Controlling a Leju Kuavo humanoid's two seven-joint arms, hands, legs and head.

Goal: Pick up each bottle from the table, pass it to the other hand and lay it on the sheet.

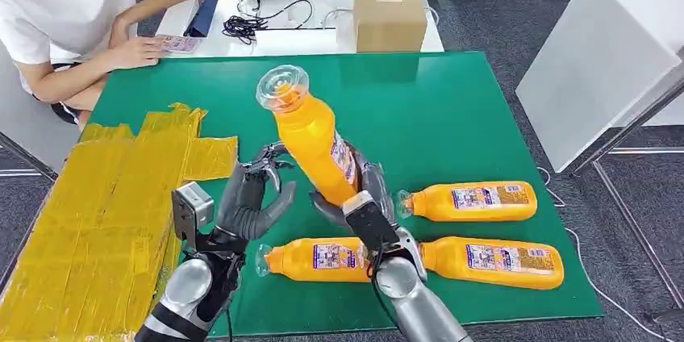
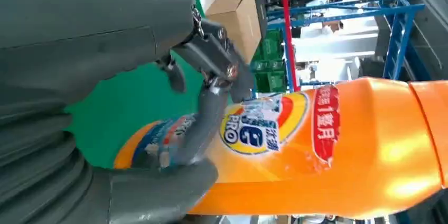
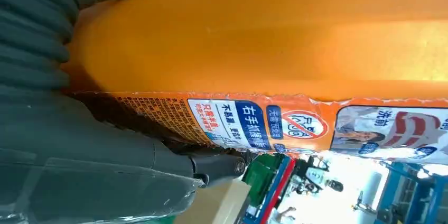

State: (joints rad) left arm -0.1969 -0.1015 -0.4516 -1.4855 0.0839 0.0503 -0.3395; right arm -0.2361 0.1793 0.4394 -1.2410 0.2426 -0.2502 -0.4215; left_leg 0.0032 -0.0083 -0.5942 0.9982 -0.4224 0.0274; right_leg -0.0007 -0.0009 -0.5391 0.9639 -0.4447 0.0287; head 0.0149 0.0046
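An orange bottle (image 1: 310, 136) with a clear cap stands tilted above the green table (image 1: 452, 108), cap up. My right hand (image 1: 363, 205) grips its lower body; the right wrist view has the bottle (image 3: 264, 39) pressed against this hand (image 3: 79, 155). My left hand (image 1: 254, 197) hovers just left of the bottle with fingers spread, holding nothing. In the left wrist view a finger (image 2: 203, 123) of this hand (image 2: 105, 49) crosses in front of the bottle's label (image 2: 343, 150). Three more orange bottles lie flat: (image 1: 472, 201), (image 1: 492, 261), (image 1: 314, 260). The yellow sheet (image 1: 105, 197) covers the table's left side.
A person (image 1: 72, 11) sits at the far left corner with a hand on a tablet. Behind the green table, a white table carries a cardboard box (image 1: 389, 15), cables and a controller. A white panel (image 1: 597, 60) stands to the right.
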